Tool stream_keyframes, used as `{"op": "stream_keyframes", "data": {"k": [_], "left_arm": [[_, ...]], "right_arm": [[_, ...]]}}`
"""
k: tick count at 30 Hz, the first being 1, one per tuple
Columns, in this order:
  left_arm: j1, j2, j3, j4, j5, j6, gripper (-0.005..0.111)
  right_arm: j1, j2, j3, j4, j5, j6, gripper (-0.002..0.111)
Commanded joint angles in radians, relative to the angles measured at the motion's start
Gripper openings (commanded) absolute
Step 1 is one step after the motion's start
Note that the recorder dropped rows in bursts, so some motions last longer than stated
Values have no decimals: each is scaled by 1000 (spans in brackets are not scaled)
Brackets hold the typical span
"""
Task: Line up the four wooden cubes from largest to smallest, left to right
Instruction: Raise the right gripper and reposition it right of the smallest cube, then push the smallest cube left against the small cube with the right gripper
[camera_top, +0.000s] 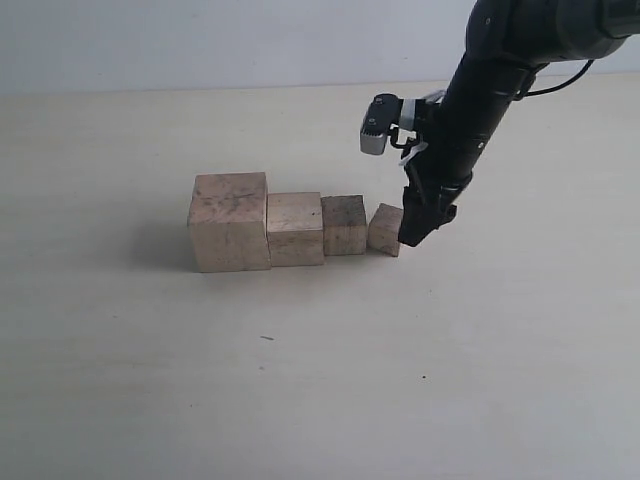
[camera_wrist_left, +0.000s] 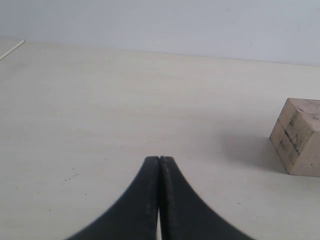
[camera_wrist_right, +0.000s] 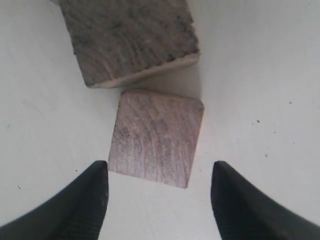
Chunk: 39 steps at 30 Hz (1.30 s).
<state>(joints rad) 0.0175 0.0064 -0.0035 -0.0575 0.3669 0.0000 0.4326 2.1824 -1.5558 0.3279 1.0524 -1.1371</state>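
Four pale wooden cubes stand in a row on the table, shrinking from left to right: the largest cube (camera_top: 229, 221), the second cube (camera_top: 295, 228), the third cube (camera_top: 344, 224) and the smallest cube (camera_top: 385, 229). The smallest sits slightly turned, just right of the third. My right gripper (camera_top: 420, 225) hangs just right of the smallest cube, open, nothing between its fingers; in the right wrist view the smallest cube (camera_wrist_right: 156, 144) lies just beyond the fingertips, the third cube (camera_wrist_right: 130, 37) behind it. My left gripper (camera_wrist_left: 159, 159) is shut and empty, with the largest cube (camera_wrist_left: 299, 137) off to one side.
The cubes rest on a plain cream table (camera_top: 300, 380) that runs back to a pale wall (camera_top: 200, 40). The right arm (camera_top: 490, 90) slants down from the upper right, with a grey camera block (camera_top: 378, 125) on its wrist.
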Motion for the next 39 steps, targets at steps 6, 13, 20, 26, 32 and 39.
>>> {"op": "stream_keyframes", "data": {"k": [6,13,20,26,32,39], "left_arm": [[-7,-6,4,-6,-13,0,0],[-7,-6,4,-6,-13,0,0],[-7,-6,4,-6,-13,0,0],[-7,-6,4,-6,-13,0,0],[-7,-6,4,-6,-13,0,0],[-7,-6,4,-6,-13,0,0]], "right_arm": [[1,-82,3,-107,16,227,59],[1,-59,3,-201,-29,426,59],[1,7,3,-201,-61,423,59],[1,14,3,-180,-101,423,59],[3,14,3,-146,-139,423,59],[3,14,3,-101,-153,423,59]]}}
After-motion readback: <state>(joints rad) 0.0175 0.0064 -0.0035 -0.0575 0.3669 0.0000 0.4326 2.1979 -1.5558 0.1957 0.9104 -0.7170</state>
